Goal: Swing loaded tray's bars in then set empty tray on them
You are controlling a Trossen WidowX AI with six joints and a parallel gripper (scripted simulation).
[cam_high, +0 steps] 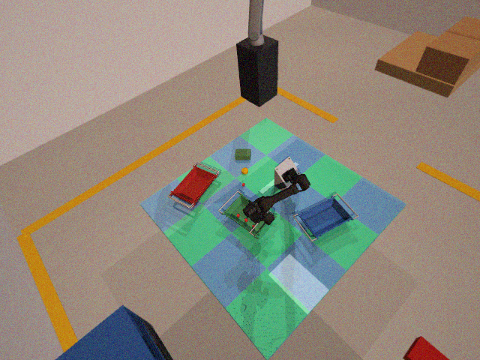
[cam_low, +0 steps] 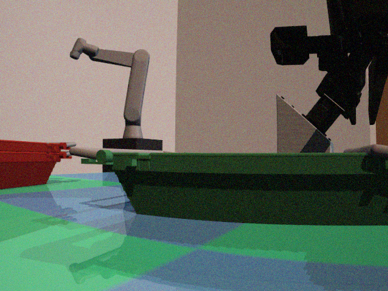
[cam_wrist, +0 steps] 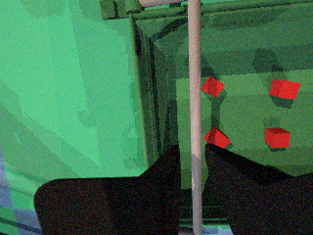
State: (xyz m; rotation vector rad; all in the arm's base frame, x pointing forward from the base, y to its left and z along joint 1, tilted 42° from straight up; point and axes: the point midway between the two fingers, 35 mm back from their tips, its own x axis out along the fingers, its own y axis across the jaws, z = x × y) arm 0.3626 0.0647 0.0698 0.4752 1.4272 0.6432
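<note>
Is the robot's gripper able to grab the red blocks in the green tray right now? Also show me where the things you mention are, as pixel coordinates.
Probably not yet. The red blocks (cam_high: 246, 220) (cam_wrist: 278, 138) look uncovered in the green tray (cam_high: 235, 206) (cam_low: 234, 200) (cam_wrist: 141, 98), but its bar (cam_high: 253, 229) (cam_low: 370, 149) (cam_wrist: 195, 98) runs between the gripper's (cam_high: 257, 220) (cam_low: 362, 122) (cam_wrist: 193, 147) fingers, in the way.

Green block near orange piece; grey background arm, black pedestal; brown boxes.
</note>
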